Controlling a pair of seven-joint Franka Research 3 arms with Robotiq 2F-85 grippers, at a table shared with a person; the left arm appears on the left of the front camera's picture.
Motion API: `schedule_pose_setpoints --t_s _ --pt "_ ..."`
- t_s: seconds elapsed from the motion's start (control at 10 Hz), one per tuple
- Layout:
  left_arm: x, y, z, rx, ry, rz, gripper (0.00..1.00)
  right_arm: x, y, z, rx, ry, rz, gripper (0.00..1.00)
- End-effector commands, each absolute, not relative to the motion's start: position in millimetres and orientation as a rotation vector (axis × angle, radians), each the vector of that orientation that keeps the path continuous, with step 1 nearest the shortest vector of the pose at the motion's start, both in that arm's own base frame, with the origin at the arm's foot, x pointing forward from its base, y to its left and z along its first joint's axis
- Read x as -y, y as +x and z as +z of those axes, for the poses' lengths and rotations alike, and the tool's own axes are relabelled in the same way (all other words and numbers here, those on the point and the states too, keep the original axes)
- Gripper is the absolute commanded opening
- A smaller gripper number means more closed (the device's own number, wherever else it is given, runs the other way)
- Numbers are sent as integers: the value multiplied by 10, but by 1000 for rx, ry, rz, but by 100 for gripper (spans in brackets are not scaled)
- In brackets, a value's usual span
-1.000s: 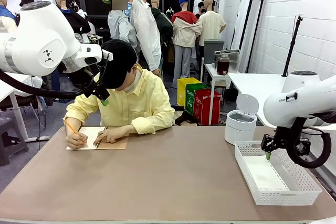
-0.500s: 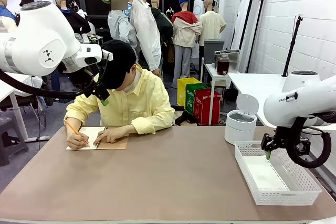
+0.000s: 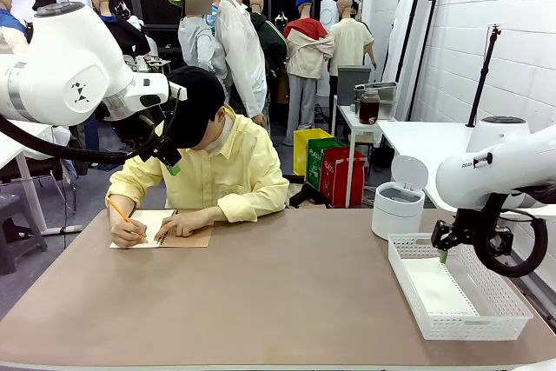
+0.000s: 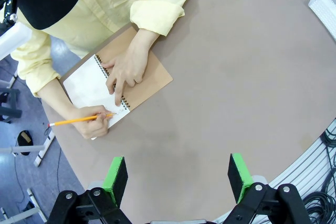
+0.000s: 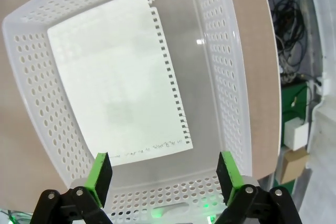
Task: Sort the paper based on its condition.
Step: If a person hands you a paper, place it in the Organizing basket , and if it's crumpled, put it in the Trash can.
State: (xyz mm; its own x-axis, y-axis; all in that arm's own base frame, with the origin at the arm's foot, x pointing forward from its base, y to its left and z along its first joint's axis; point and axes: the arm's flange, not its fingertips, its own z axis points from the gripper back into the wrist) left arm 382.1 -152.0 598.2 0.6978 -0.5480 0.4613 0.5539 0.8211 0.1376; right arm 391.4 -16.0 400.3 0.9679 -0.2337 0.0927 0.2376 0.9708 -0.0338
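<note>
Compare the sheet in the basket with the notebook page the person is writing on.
The sheet lies loose in the basket, its hole edge torn; the notebook page is bound in its spiral. The sheet is untouched; the notebook page is under the person's hands and a pencil. Both are white and flat.

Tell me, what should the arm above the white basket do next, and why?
Probably lift the right arm clear of the basket and wait. Its jaws stand open and empty, a sheet already lies flat inside, and the person is writing in the notebook.
</note>
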Motion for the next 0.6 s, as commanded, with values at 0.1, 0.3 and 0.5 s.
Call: schedule_pose_setpoints --t_s 0.1,0.3,0.5 --pt "1504 3825 5999 514 -11 -615 100 -75 4053 4578 222 -73 -104 100" --pt "1504 3825 5999 514 -11 -615 100 -268 4090 4897 277 -73 -7 100" --pt "1504 3825 5999 514 -11 -615 100 -494 4046 5181 323 -3 203 100"
